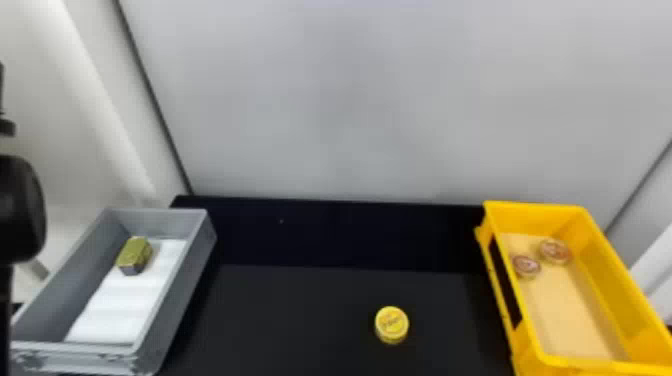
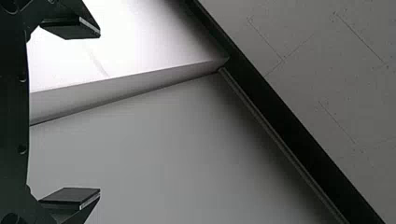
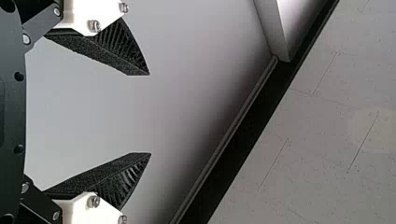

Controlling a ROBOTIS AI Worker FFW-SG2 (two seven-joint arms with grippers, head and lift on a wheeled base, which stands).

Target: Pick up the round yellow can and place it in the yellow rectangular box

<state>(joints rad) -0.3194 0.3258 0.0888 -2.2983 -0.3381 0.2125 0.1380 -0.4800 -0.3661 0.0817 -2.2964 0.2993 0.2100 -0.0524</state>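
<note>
Round yellow can (image 1: 392, 324) is seen standing upright on the black desk (image 1: 300, 310), between the two boxes, nearer the yellow one; nothing is touched by it. Flat round lid is turned up, towards the head camera; side wall is seen as a thin band below. Squat shape, so no long axis is given by the round outline; centre axis is judged vertical, and no sideways heading can be assigned. Task progress: pick not done, place not done; approach, grasp, lift, carry right and release are all judged to be left. Yellow rectangular box (image 1: 540, 220) is set on the robot's right, open-topped, two small round tins (image 1: 555, 251) held at its far end, nearer floor left free for a drop. Grey box (image 1: 192, 285) is placed on the left, with a green-gold tin (image 1: 134, 255) and a white sheet (image 1: 117, 310) inside; not needed. Left arm (image 1: 20, 210) is parked at the left edge. Left pincer (image 2: 100, 113) is spread wide, empty; right pincer (image 3: 149, 114) is also open, nothing held, and is judged the better placed for this pick.
</note>
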